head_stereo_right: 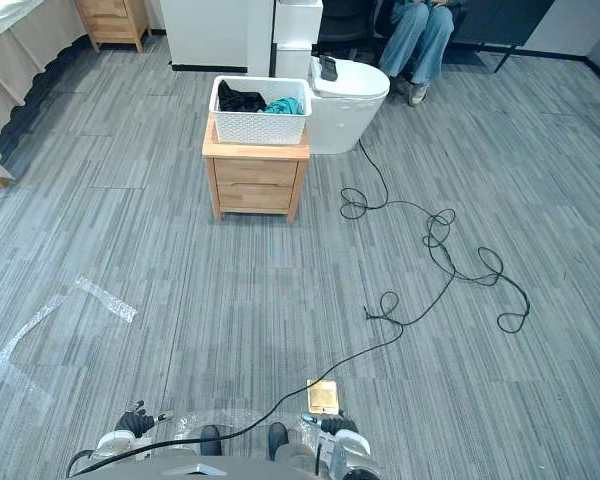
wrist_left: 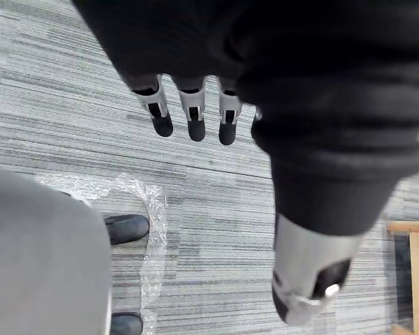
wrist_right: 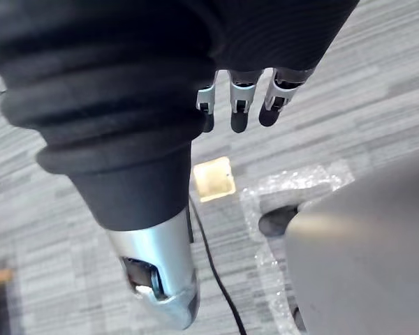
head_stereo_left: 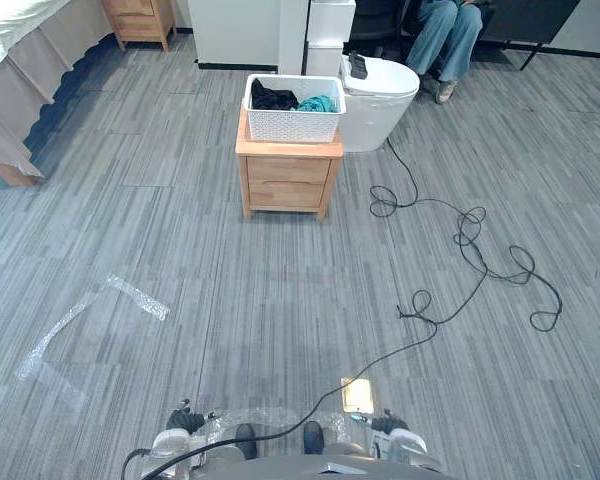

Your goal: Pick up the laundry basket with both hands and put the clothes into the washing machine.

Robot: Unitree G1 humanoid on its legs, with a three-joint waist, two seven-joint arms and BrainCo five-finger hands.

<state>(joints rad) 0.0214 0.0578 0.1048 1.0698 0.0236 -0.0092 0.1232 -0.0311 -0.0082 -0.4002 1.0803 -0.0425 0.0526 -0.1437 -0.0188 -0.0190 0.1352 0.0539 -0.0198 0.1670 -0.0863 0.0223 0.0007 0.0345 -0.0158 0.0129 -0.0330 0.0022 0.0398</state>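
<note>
sitting on a nightstand (head_stereo_left: 285,182), the laundry basket (head_stereo_left: 293,125) lies far from left hand (wrist_left: 193,114) and right hand (wrist_right: 240,106), both slack, empty.

White laundry basket (head_stereo_left: 293,125), dark and teal clothes (head_stereo_left: 277,98) inside, on nightstand (head_stereo_left: 287,182) beside toilet

Wooden nightstand (head_stereo_left: 287,181), seated person (head_stereo_left: 445,35), bed (head_stereo_left: 25,55)
</note>
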